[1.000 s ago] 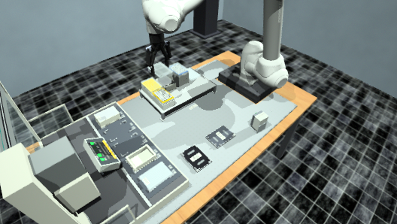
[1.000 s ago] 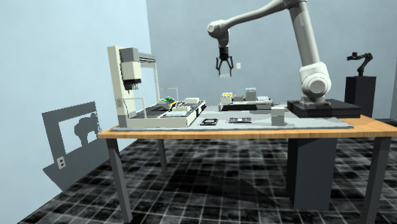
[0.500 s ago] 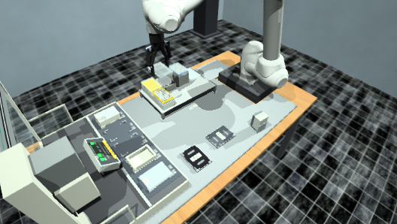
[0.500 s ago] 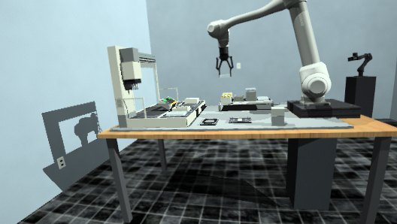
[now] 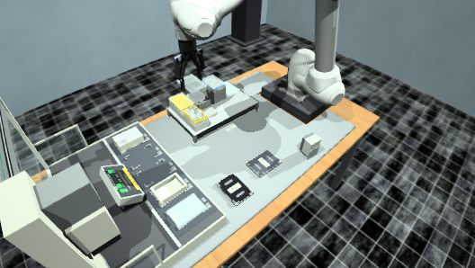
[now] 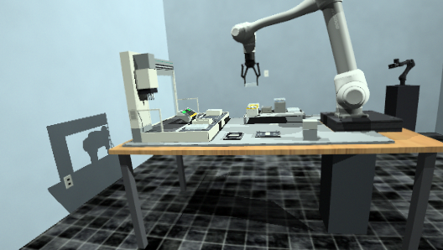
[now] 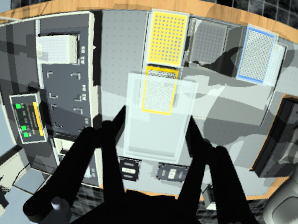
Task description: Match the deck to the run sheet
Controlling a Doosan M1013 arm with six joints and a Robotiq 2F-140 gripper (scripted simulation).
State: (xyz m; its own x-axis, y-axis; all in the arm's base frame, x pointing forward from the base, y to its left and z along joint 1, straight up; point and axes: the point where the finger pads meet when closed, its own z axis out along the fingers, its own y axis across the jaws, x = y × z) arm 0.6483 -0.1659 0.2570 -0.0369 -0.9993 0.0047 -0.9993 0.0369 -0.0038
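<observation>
My gripper (image 6: 250, 78) hangs high above the far end of the shelf (image 5: 215, 110) and is shut on a clear, thin lid (image 6: 251, 84). The lid also shows between the fingers in the wrist view (image 7: 158, 117) and in the top view (image 5: 193, 83). On the shelf stand a yellow-topped rack (image 5: 182, 102), a yellow-edged rack (image 5: 197, 115), a grey item (image 5: 198, 96) and a blue-edged rack (image 5: 215, 87). The deck (image 5: 159, 180) holds a white block (image 5: 128, 138), an open white reservoir (image 5: 168, 188) and a pale covered plate (image 5: 186, 210), with bare nests between the block and the reservoir.
Two black nests (image 5: 234, 189) (image 5: 264, 164) lie on the mat near the table's front edge. A small grey box (image 5: 310, 145) stands to their right. A panel with green buttons (image 5: 120, 183) and the handler's tall frame (image 6: 140, 90) flank the deck. The arm's base (image 5: 310, 96) stands to the right of the shelf.
</observation>
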